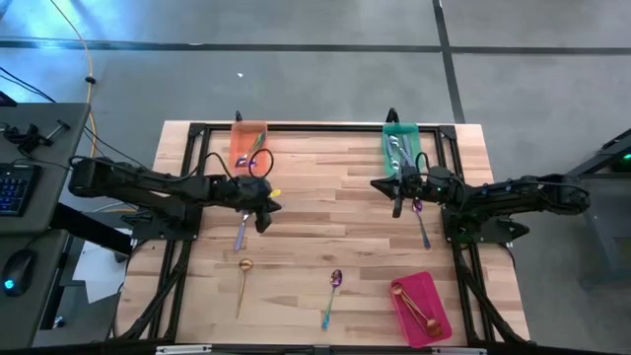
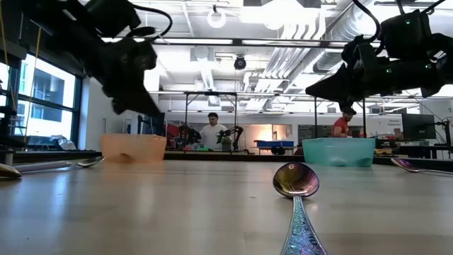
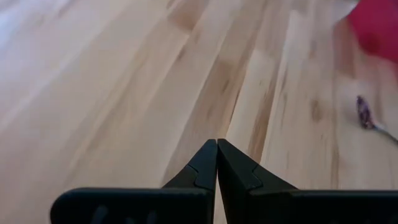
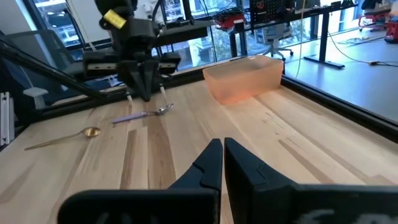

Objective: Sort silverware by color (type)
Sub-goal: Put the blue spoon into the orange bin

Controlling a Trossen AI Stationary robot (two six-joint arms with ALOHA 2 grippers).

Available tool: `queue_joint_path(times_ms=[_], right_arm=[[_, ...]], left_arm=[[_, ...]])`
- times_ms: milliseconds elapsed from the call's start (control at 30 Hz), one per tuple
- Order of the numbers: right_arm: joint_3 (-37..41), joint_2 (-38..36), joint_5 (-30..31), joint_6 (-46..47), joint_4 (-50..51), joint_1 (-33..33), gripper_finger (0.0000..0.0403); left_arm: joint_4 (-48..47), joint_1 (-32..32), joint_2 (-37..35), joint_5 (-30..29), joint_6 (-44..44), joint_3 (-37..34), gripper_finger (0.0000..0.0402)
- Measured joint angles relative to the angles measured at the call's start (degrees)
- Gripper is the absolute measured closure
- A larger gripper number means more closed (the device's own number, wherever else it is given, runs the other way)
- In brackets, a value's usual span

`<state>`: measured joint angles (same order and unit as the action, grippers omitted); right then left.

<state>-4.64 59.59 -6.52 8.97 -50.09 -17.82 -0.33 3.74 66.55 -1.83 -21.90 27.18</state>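
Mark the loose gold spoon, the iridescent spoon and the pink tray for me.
gold spoon (image 1: 245, 264), high view, on its bowl.
iridescent spoon (image 2: 296, 180), low view, on its bowl.
pink tray (image 1: 418, 283), high view, on a bare patch of its floor.

Glossy metal spoon (image 2: 296, 181), smooth pale wood table (image 1: 335, 207), translucent plastic trays (image 1: 248, 141)

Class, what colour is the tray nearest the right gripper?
Green tray, clearest in the high view.
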Motion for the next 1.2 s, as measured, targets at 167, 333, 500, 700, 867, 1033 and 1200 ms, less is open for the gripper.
queue_joint_path(times_ms=[167,333,500,700,867,1033,1200], right_arm=[[0.0,0.0,0.0,0.0,-0.3,0.0,0.0403],[0.0,0.0,0.0,-0.3,-0.4,0.0,0.0403],[0.0,0.0,0.0,-0.5,-0.4,0.0,0.0403],[0.0,0.0,-3.3,-0.5,0.1,0.0,0.0403],[-0.1,0.0,-3.6,-0.2,0.4,0.0,0.0403],[-0.1,0.0,-3.6,0.0,0.6,0.0,0.0403],[-0.2,0.0,-3.5,-0.4,1.0,0.0,0.0403]], left_arm=[[-14.2,-4.5,-0.5,-3.8,-6.2,3.9,0.0398],[-22.5,-8.1,0.7,-5.7,-9.1,8.9,0.0397],[-22.0,-10.1,4.9,-4.4,-10.3,13.1,0.0381],[-22.0,-11.4,14.1,-3.9,-6.4,19.5,0.0358],[-18.1,-10.7,21.9,-1.1,-2.4,24.2,0.0340],[-8.9,-9.3,28.3,9.1,1.5,26.8,0.0324],[1.0,-8.6,35.3,21.9,1.6,29.6,0.0298]])
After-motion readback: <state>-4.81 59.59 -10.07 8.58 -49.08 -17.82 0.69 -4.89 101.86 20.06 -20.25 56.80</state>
